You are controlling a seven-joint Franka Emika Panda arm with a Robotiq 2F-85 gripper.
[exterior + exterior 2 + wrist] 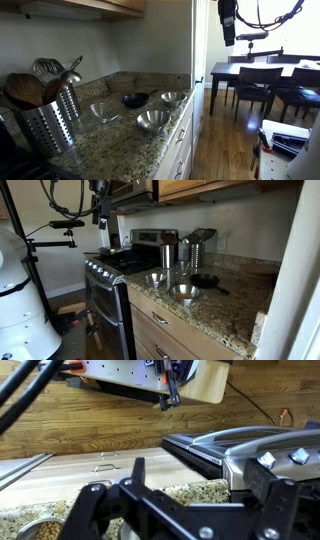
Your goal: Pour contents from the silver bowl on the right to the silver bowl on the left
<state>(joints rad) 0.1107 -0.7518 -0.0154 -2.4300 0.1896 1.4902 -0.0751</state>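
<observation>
Gripper [180,520] linkages fill the foreground of the wrist view. The jaws stand apart and hold nothing. Beyond them you see wood floor [60,420] and a strip of granite counter [20,515].

Take the black pan [134,99] as your reference. In an exterior view, the front bowl [153,120] sits just beside the pan toward the counter edge. A second bowl [104,112] sits near the pan on the side of the utensil holder [50,120]. A third bowl [172,98] sits just beside the pan on the opposite side. In an exterior view the front bowl [184,292] appears to carry a brownish fill. The frames are too small to settle which bowl is the source, so confirm this before you commit.

Step in hand: approach, not yet begun. The arm [228,20] hangs high, well apart from the pan and every bowl.

Next move: lower the gripper to the source bowl's rim with one finger inside and one outside. Close only when the rim lies between them.
</observation>
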